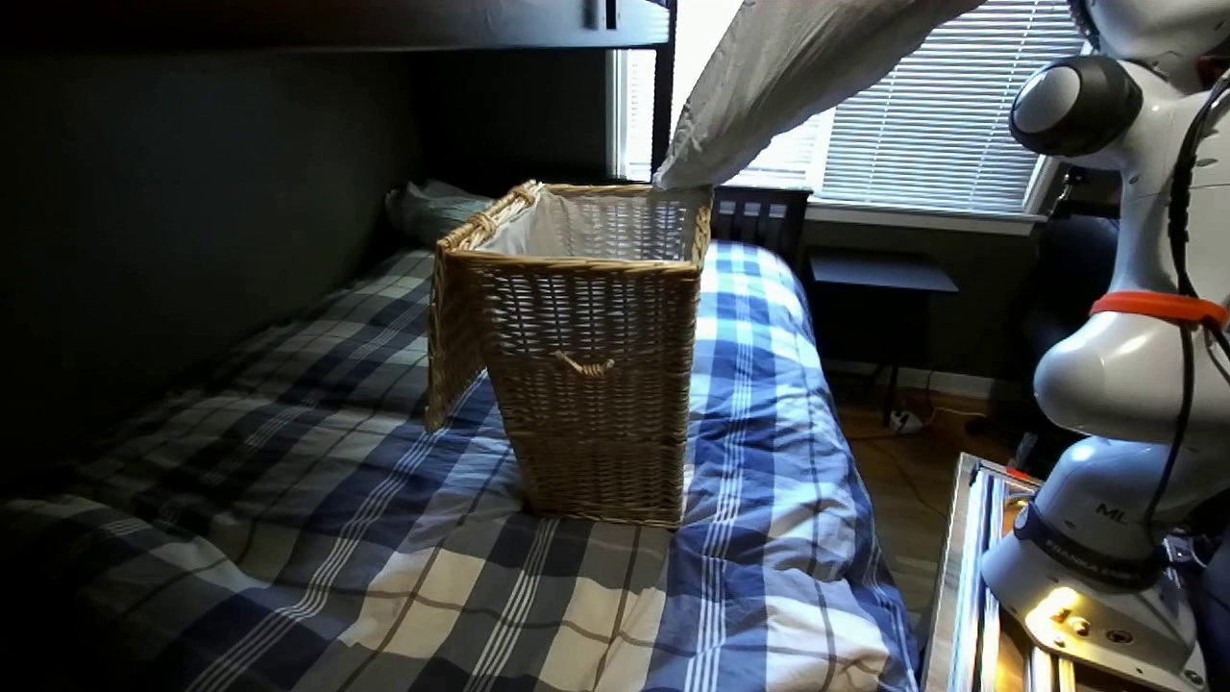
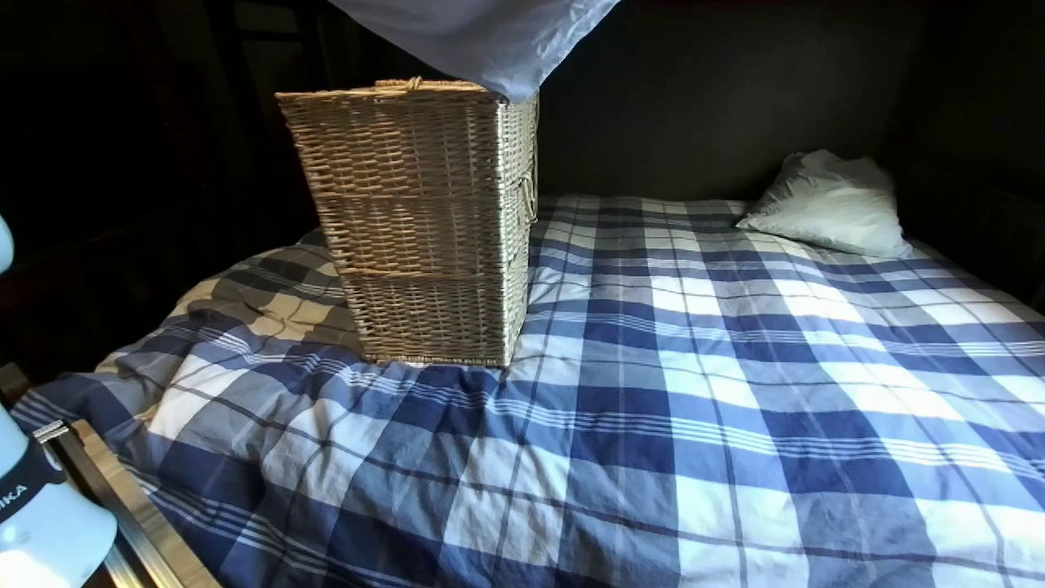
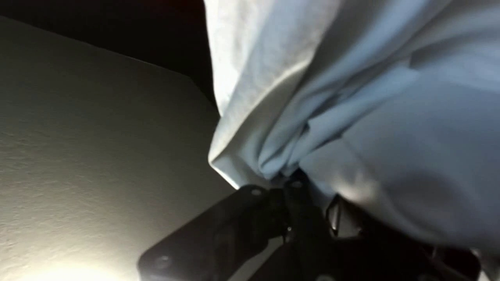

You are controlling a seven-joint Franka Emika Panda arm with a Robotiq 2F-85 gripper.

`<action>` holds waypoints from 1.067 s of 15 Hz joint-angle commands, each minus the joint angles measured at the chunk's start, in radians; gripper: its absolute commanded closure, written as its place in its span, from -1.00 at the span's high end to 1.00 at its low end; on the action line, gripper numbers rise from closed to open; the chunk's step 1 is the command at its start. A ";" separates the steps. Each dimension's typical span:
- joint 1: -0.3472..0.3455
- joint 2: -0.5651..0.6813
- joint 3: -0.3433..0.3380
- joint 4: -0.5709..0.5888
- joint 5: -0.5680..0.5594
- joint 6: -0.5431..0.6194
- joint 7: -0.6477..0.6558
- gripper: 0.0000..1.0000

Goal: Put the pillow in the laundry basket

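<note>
The white pillow shows in both exterior views (image 1: 798, 82) (image 2: 498, 37), hanging tilted, its upper part cut off by the frame's top. Its lower corner overlaps a top corner of the wicker laundry basket (image 1: 596, 384), also seen in an exterior view (image 2: 408, 220). I cannot tell whether that corner touches the rim. The basket stands upright on the bed, its lid (image 1: 456, 336) hanging open at one side, pale lining visible inside. In the wrist view my gripper (image 3: 278, 182) is shut on gathered cloth of the pillow (image 3: 351, 97). The gripper is out of both exterior views.
A second white pillow (image 2: 829, 204) lies on the plaid bedcover (image 2: 653, 490) by the dark wall. An upper bunk edge (image 1: 336, 24) runs above the bed. The arm's base (image 1: 1095, 557) stands beside the bed. A window with blinds (image 1: 942, 144) is behind.
</note>
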 commanded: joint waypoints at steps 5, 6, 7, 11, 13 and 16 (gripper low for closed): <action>0.141 -0.074 -0.058 0.000 0.060 0.049 -0.257 -0.94; 0.166 -0.074 -0.063 0.000 0.059 0.055 -0.289 -0.94; 0.192 -0.071 -0.068 0.000 0.058 0.060 -0.322 -0.94; 0.286 -0.037 -0.085 -0.005 0.059 0.076 -0.380 -0.94; 0.310 -0.017 -0.098 -0.029 0.057 0.079 -0.365 -0.94; 0.314 0.014 -0.096 -0.090 0.086 0.070 -0.288 -0.94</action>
